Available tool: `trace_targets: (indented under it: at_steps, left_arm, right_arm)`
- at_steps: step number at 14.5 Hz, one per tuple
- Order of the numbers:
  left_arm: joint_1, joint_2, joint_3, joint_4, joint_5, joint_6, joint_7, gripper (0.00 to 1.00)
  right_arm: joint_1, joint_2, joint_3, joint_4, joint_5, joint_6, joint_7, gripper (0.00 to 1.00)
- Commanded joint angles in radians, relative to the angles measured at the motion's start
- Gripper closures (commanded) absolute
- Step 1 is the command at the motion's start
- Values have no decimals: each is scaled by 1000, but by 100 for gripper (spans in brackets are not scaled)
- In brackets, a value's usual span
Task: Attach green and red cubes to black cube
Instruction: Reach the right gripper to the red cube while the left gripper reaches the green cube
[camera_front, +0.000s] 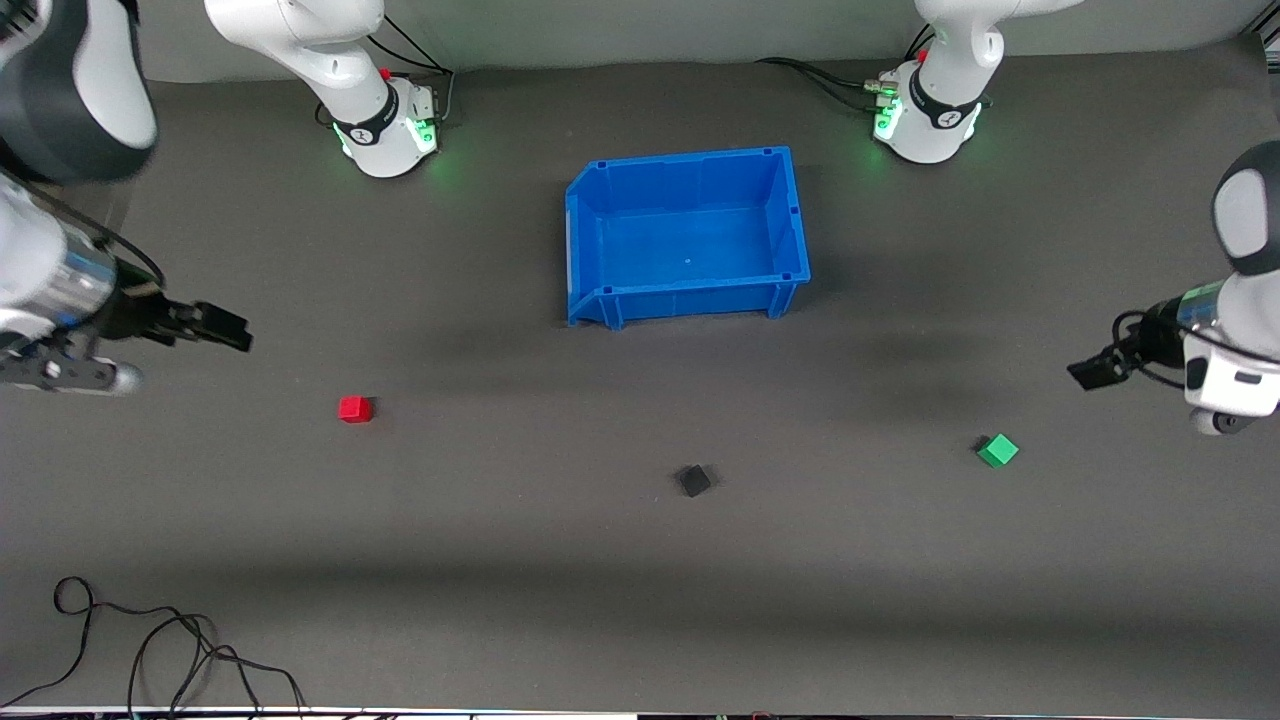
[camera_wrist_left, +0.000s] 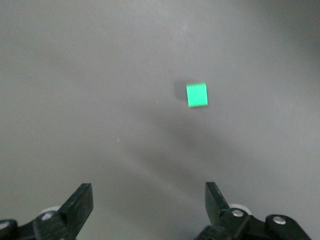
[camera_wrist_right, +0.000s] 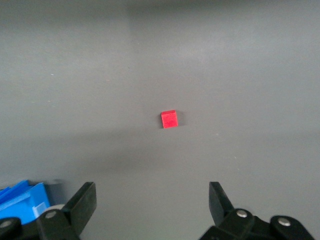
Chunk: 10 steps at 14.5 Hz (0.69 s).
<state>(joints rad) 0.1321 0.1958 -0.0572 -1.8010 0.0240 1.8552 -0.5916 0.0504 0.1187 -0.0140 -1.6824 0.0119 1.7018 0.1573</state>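
1. Two grippers are hanging above the table (camera_front: 600, 600), both with jaws spread wide and holding nothing.
2. The left gripper (camera_wrist_left: 149, 210) is hovering over the mat at the left arm's end, fingers (camera_wrist_left: 80, 202) well apart, touching nothing; the green cube (camera_wrist_left: 197, 94) is lying on the table below it, apart from the fingers.
3. The right gripper (camera_wrist_right: 152, 210) is hovering over the right arm's end, fingers (camera_wrist_right: 85, 202) equally wide, with the red cube (camera_wrist_right: 169, 119) sitting on the mat under it, untouched.
4. In the front view, the red cube (camera_front: 355, 409) is sitting roughly square to the table edge, while the green cube (camera_front: 997, 450) and the black cube (camera_front: 693, 480) are each sitting turned at an angle.
5. The black cube is lying between the other two, well apart from both and nearest the front camera.
6. Being cubes, none is showing a long axis.
7. The bin (camera_front: 600, 240) is standing farther from the camera than all three cubes.
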Motion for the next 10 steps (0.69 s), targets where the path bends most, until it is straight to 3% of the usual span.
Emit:
trace_targets:
  at_steps: [1, 5, 10]
  left_arm:
    - [20, -3, -7, -78, -7, 129, -117, 0]
    - [9, 92, -7, -71, 11, 180, -100, 0]
    - [-2, 250, -9, -74, 11, 379, -134, 0]
  right_arm:
    - [2, 93, -1, -2, -9, 39, 13, 0]
    - [0, 215, -3, -31, -9, 120, 13, 0]
    - [5, 262, -3, -215, -9, 393, 10, 0]
